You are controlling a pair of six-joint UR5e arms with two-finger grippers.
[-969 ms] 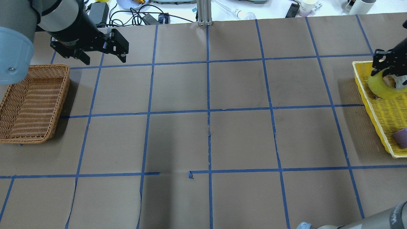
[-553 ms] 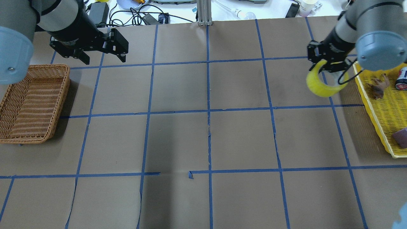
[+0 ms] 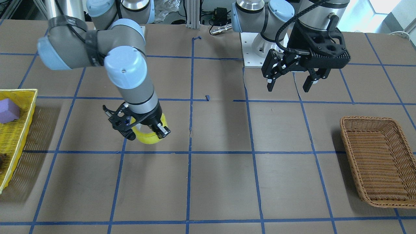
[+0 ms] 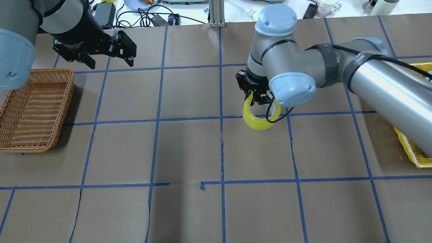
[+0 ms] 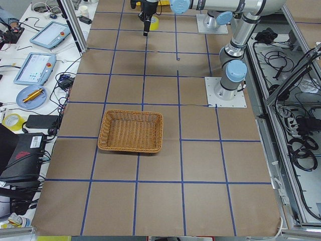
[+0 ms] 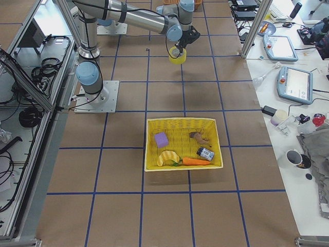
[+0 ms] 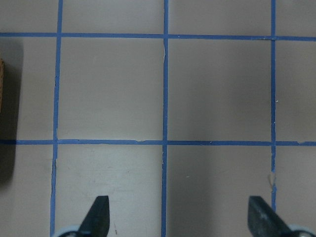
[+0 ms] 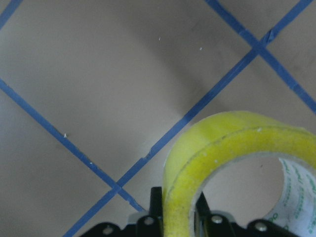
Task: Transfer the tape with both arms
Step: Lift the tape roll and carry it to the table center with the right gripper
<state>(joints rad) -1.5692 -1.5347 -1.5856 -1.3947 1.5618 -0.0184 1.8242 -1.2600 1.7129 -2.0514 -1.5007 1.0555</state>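
Room: white bench (image 5: 12,55) along the table's far side, with tablets and cables.
Table (image 4: 189,152): brown paper gridded with blue lines (image 4: 221,152).
Tray (image 6: 180,120): yellow, at the right end; purple block (image 6: 161,139) inside.
Basket (image 4: 47,71): wicker, at the left end.
Left gripper (image 3: 288,87): fingers spread, in the air near the basket.
Right gripper (image 4: 257,100): pinching the tape's wall.
Tape (image 4: 256,123): hangs over mid-table — well apart from tray and basket.

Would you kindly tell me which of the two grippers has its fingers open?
The left gripper, empty near the wicker basket; the right gripper is shut on the tape.
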